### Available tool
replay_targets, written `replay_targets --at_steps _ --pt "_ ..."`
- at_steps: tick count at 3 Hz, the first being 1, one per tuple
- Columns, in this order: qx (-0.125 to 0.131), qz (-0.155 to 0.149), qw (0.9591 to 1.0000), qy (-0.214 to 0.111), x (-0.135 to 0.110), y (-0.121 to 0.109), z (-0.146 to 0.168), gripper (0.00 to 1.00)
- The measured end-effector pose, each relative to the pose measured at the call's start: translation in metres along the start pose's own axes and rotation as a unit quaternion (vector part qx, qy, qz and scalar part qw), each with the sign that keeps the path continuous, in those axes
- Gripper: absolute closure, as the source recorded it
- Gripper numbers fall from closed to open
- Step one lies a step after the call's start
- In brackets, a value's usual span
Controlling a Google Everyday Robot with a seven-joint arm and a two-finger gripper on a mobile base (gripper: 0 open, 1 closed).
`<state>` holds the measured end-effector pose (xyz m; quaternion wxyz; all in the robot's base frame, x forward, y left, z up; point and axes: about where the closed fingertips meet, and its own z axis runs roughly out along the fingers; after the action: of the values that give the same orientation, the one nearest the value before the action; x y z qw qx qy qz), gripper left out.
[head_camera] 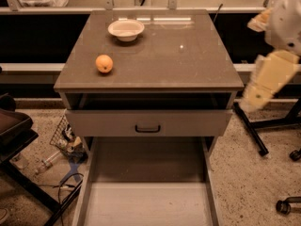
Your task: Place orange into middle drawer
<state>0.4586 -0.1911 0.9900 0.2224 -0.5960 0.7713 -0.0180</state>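
Note:
The orange (104,63) sits on the left part of the brown cabinet top (178,65), apart from everything else. The middle drawer (146,204) is pulled far out at the bottom of the view, showing a pale flat floor and thin low side walls with nothing in it. My gripper (254,98), at the end of the cream arm (275,72), hangs off the cabinet's right edge, beside and above the top, far right of the orange and holding nothing.
A white bowl (126,29) stands at the back of the cabinet top. The upper drawer with a grey front and black handle (147,128) is slightly open. Clutter and cables (66,142) lie on the floor at left. Chair legs (256,138) stand at right.

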Motion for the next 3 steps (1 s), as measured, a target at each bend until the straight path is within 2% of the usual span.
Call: replay_targets --at_steps 1,2,3 --pt "0.009 0.025 0.9916 -0.126 -0.040 -0.038 0.029 0.00" --pt "0.006 0.068 0.9458 -0.317 -0.119 -0.091 0.068 0.00" --pt "0.002 0.090 0.9013 -0.424 -0.167 -0.099 0.087 0.00"
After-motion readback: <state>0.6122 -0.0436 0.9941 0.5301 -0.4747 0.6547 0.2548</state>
